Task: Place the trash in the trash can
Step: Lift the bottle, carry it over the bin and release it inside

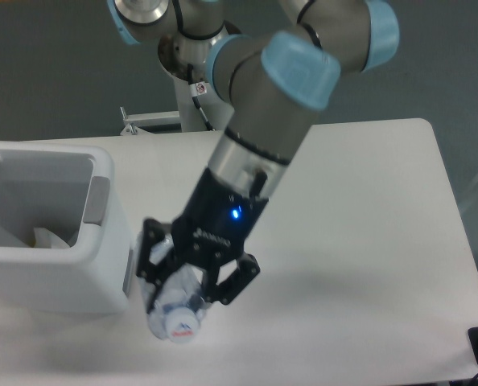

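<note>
Bottle (175, 310) first: the crushed clear plastic one with the white cap sits clamped between the black fingers of the gripper (192, 283), cap end pointing down and toward me. It is lifted high off the table (368, 241). The fingers close on either side of its body, one toward the trash can (54, 233) and one away from it. The bottle hangs just beside the can's near right corner, outside it, well above the lower part of its wall.

The arm (263, 129) slants down from the base (203, 60) behind the table, and a small blue light glows on the gripper body above the fingers.

Trash can stands at the table's left end, a big white bin with rounded corners and a grey panel (100, 199) on the side facing the arm. Inside it, near the bottom, a pale crumpled piece of paper (46, 237) lies against the near wall; I can only see part of it.
</note>
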Controlling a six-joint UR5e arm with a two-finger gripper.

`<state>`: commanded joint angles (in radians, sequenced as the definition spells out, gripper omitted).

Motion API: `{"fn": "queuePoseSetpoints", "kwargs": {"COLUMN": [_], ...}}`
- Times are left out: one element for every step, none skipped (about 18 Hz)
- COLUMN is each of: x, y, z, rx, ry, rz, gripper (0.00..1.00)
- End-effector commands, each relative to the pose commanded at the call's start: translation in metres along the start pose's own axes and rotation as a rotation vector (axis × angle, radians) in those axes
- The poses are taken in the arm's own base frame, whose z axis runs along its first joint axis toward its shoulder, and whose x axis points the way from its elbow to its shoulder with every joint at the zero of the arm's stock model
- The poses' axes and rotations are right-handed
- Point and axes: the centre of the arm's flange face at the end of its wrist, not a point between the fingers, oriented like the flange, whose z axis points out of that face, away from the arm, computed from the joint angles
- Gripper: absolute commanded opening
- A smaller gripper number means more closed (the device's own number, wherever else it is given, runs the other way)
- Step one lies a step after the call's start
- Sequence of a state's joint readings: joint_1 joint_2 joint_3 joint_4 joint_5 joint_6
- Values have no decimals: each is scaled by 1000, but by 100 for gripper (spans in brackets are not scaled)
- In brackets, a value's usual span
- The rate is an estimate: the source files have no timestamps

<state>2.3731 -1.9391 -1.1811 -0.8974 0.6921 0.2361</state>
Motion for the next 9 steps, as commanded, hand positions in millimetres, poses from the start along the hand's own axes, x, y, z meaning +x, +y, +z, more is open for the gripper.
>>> {"fn": "queuePoseSetpoints", "kwargs": {"x": [8, 20, 32, 44, 56, 74, 85, 91, 92], "y": [-4, -7, -10, -11, -8, -3, 9, 18, 28], "z": [-6, -13, -20, -21, -23, -23, -13, -10, -4], "rx": [13, 27, 39, 46, 48, 41, 21, 12, 1], "ry": [16, 28, 46, 80, 103, 116, 130, 137, 145], "rz": [12, 37, 61, 71, 75, 87, 98, 127, 151], "gripper": [35, 35, 35, 35, 35, 35, 35, 35, 36]}}
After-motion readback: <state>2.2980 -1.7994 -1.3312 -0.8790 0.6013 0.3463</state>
